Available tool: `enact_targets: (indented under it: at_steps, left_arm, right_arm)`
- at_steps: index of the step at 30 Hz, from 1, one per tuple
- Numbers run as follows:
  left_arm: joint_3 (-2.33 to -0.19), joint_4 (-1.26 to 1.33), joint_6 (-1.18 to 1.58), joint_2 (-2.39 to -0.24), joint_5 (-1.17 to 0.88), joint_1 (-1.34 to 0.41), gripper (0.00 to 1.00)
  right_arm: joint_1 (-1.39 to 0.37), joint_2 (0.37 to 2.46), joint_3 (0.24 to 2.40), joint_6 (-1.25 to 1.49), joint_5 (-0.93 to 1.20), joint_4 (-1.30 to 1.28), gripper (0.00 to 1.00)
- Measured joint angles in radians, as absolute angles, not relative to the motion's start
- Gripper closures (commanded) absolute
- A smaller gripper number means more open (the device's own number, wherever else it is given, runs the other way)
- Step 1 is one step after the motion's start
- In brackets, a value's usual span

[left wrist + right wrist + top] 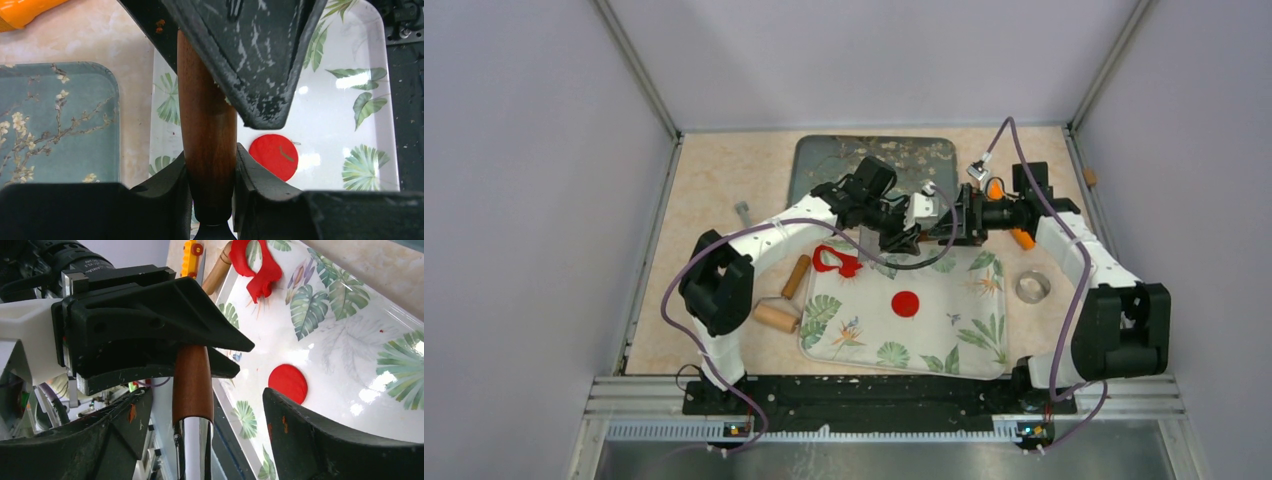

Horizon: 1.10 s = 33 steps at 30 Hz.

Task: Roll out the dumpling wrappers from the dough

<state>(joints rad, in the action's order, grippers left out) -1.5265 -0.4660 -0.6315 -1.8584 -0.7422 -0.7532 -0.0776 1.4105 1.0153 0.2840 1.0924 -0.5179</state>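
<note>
At the leafy tray's [944,290] far edge, left hand [210,156] clamps a wooden handle [205,90]; right hand [206,401] gapes open around it.

Metal shaft [192,450] between the right end effector's [205,395] fingers gets cropped at the bottom edge. Just past the left end effector [210,157], the wooden handle [207,110] vanishes behind the other's finger, far end hidden.

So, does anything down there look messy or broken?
Yes: a ragged red scrap with a hole in it lies at the far left corner of the leafy tray, seemingly partly on its rim. It looks torn next to the neat red disc in the middle of the tray.
</note>
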Motion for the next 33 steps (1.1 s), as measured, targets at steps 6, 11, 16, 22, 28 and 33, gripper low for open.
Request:
enact_targets:
  at_steps: [6,11,16,22,28,33]
  left_arm:
    - [-1.526,-0.440,-0.559,-1.864,-0.744,-0.754,1.00]
    - [-1.526,-0.433,-0.535,-1.877,-0.744,-0.757,1.00]
    - [-1.526,-0.424,-0.511,-1.879,-0.744,-0.765,1.00]
    - [-1.526,-0.415,-0.491,-1.879,-0.742,-0.769,1.00]
    - [-1.526,-0.415,-0.479,-1.879,-0.739,-0.769,1.00]
    - [-1.526,-0.419,-0.468,-1.881,-0.736,-0.770,0.55]
  right_arm:
    - [-0.087,1.419,1.013,0.323,1.097,-0.478,0.48]
    - [-0.099,1.419,1.007,0.349,1.100,-0.445,0.50]
    - [-0.101,1.419,1.006,0.364,1.100,-0.422,0.51]
    - [-0.104,1.419,0.987,0.371,1.101,-0.410,0.52]
    - [-0.105,1.419,0.981,0.368,1.103,-0.409,0.97]
    - [-0.103,1.419,0.976,0.363,1.103,-0.410,1.00]
